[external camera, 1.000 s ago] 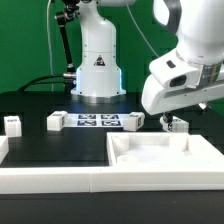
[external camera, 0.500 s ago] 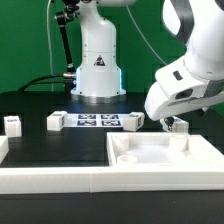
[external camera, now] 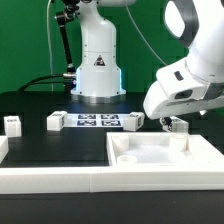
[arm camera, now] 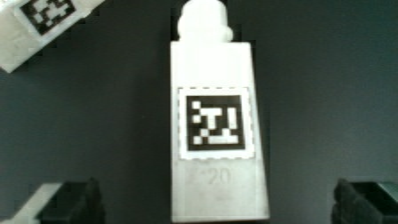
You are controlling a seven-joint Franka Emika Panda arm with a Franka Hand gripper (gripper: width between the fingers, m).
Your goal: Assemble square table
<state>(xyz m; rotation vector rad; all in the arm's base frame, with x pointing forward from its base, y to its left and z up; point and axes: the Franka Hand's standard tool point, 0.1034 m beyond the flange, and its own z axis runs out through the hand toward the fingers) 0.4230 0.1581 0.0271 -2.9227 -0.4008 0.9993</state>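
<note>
Holds nothing in the gripper (arm camera: 217, 203), spread wide astride a tagged leg (arm camera: 214, 110) without touching it. Finds that leg at three o'clock of the marker board (external camera: 97, 121), near the far rim of the top (external camera: 160, 158), at its twelve o'clock. Shows a second leg (external camera: 57, 120) at the board's nine o'clock.

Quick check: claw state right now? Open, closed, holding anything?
Claw: open, holding nothing; a white tagged peg leg lies between its jaws, clear of both.
</note>
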